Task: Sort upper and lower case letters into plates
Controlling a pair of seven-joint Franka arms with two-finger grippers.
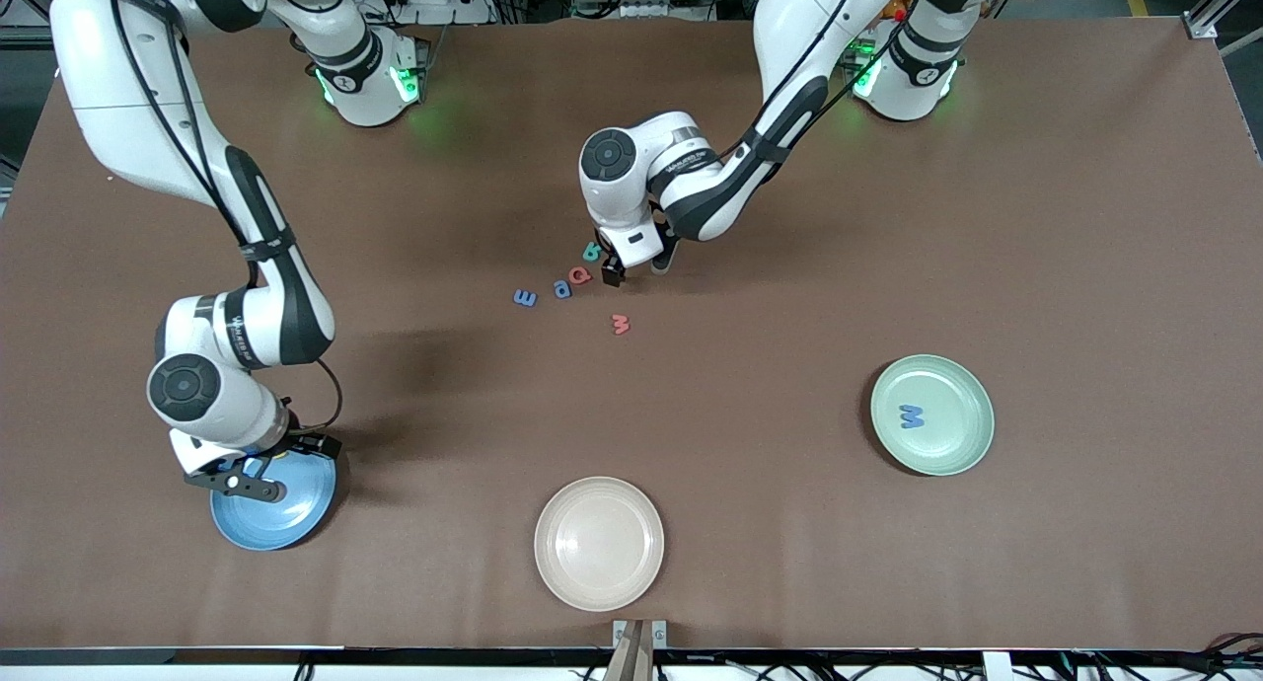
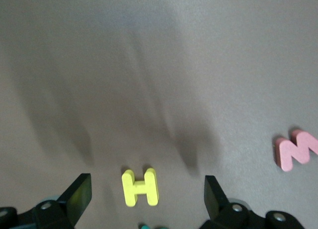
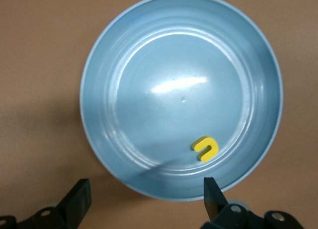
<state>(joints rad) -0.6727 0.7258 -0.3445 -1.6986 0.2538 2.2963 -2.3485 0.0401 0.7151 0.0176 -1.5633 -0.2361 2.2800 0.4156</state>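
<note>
Brown tabletop (image 1: 1036,217), with black frame bars at the edges. Landmark: the cream plate (image 1: 599,543), closest to the front camera.

Blue plate (image 1: 281,508) toward the right arm's end from the cream plate. Right gripper (image 3: 144,201) up over it, fingers (image 3: 77,201) wide apart, holding nothing. Small yellow letter (image 3: 205,148) lying inside the blue plate, close to its rim.

Mint green plate (image 1: 932,415) toward the left arm's end from the cream plate, with a blue M (image 1: 912,416) in it.

Bunch of letters farther from the front camera than the cream plate: blue E (image 1: 525,297), blue a (image 1: 562,288), red letter (image 1: 580,275), teal letter (image 1: 592,252), red-pink M (image 1: 620,323).

Left gripper (image 2: 146,199) low over that bunch, fingers (image 2: 79,194) wide apart, one on each side of a yellow H (image 2: 140,187), not touching it.
</note>
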